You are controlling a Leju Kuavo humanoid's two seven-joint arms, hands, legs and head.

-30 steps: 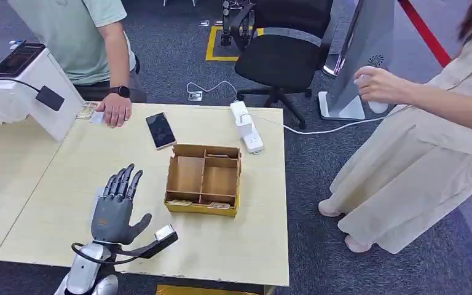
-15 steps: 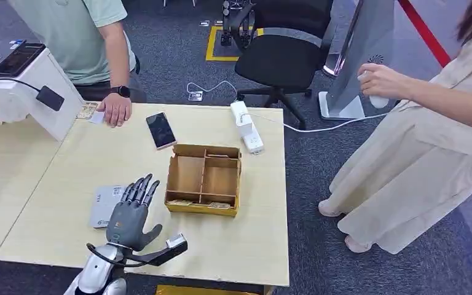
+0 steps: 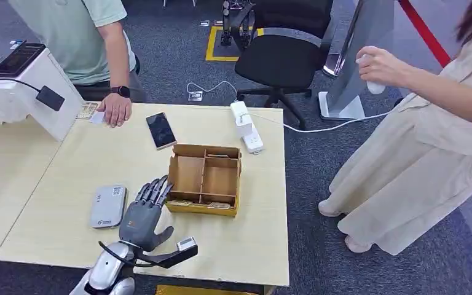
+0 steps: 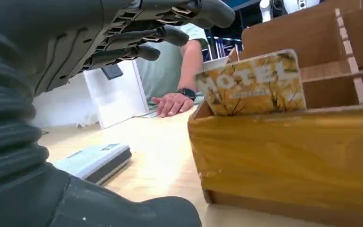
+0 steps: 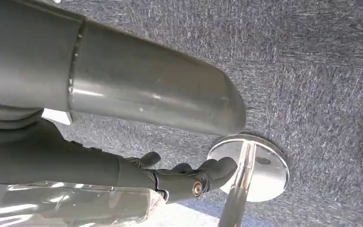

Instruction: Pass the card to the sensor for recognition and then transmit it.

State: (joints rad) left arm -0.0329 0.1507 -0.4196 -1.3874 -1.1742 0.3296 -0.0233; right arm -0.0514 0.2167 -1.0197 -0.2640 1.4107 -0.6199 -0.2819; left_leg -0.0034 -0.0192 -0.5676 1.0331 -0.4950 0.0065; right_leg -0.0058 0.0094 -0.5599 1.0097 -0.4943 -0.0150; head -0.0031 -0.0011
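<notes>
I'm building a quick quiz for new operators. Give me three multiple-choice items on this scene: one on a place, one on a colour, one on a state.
1. Where does the grey card reader lie?
A. Inside the box
B. On the table, to the left of the left hand
C. On the office chair

2. What colour is the hotel card standing in the wooden divided box?
A. Yellow
B. Blue
C. Red

3. What is the left hand doing?
A. Gripping the smartphone
B. Pinching a card
C. Holding nothing, fingers extended toward the box

Answers: 1 B, the head view shows it flat on the table beside the hand. 2 A, the left wrist view shows yellow print. 3 C, the fingers are stretched out and empty in both views.
</notes>
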